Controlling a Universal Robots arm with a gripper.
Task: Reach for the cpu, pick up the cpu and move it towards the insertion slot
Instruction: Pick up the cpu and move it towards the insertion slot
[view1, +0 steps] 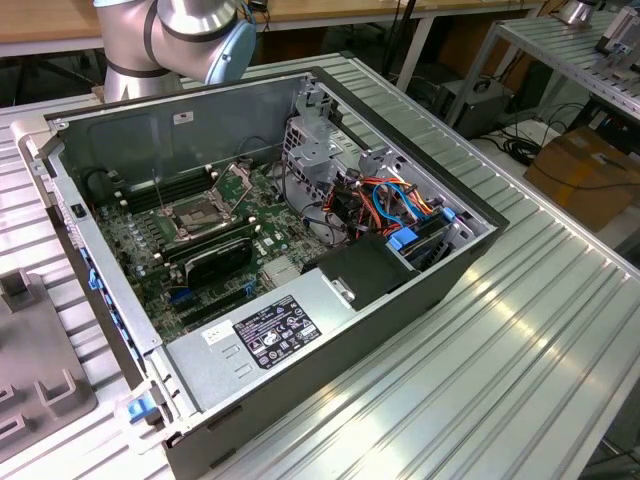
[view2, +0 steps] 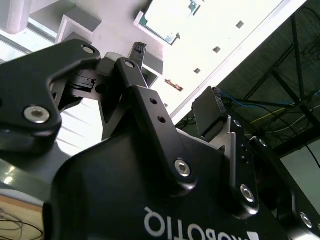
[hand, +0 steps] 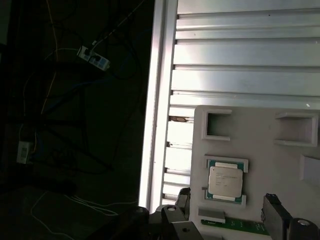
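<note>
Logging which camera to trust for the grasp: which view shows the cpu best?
The first wrist view: the cpu lies flat on the pale tray, whole and unobstructed. The second wrist view gives a glare-washed corner of it beyond the gripper. The exterior view faces the computer case.

Pc case (view1: 180, 125) sits on the table (view1: 500, 330), w/ the insertion slot (view1: 195, 215) inside twd the exterior view's left, drive cage (view1: 320, 150) right of it. In the first wrist view the cpu (hand: 225, 183) lies in a tray (hand: 260, 132).
</note>
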